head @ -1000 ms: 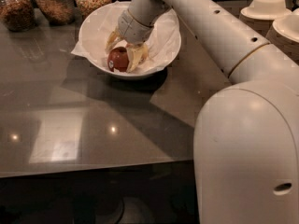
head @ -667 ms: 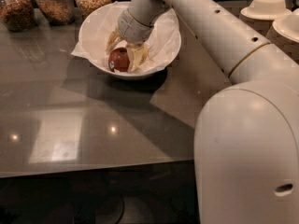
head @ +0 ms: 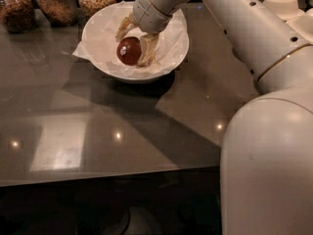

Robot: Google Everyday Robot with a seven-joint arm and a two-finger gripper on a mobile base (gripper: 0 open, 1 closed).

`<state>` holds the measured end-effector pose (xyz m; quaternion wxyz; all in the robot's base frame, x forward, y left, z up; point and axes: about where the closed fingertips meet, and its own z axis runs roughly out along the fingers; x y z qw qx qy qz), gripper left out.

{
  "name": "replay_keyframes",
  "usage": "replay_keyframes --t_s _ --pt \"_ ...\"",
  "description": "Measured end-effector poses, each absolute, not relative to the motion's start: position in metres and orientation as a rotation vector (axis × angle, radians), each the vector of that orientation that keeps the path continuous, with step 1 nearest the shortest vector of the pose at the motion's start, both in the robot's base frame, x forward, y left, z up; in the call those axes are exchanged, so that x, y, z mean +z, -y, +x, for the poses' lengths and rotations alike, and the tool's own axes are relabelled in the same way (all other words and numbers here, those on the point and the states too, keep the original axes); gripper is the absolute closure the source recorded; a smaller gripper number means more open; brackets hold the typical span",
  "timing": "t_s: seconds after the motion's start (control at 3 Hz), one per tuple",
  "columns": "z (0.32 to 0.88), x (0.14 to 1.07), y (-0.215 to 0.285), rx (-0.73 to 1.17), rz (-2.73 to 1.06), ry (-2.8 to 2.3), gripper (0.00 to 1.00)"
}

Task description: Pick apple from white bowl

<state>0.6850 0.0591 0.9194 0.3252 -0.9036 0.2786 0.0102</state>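
Note:
The deep red apple [head: 128,51] sits between the two fingers of my gripper [head: 132,48], inside the wide white bowl [head: 100,58] lined with crinkled white paper, at the back of the dark table. One finger [head: 123,27] lies against the apple's upper left and the other [head: 147,49] against its right side. The gripper is shut on the apple and holds it just above the paper. My arm reaches in from the upper right and hides the bowl's far rim.
Three glass jars of grain or nuts [head: 57,3] stand behind the bowl at the back left. Stacked beige paper bowls [head: 284,6] sit at the back right. My white base [head: 268,170] fills the right foreground. The table's front edge [head: 98,176] runs across below.
The apple has risen a little within the bowl, held between the fingers. The bowl has not moved.

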Motion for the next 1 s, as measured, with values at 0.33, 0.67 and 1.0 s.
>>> replay_keyframes --t_s 0.33,0.67,1.0 --pt "0.686 0.943 -0.047 -0.005 -2.313 -0.736 1.0" --pt "0.685 0.964 -0.032 -0.038 -2.259 -0.728 1.0" --pt "0.685 0.98 -0.019 -0.063 -2.227 -0.73 1.0"
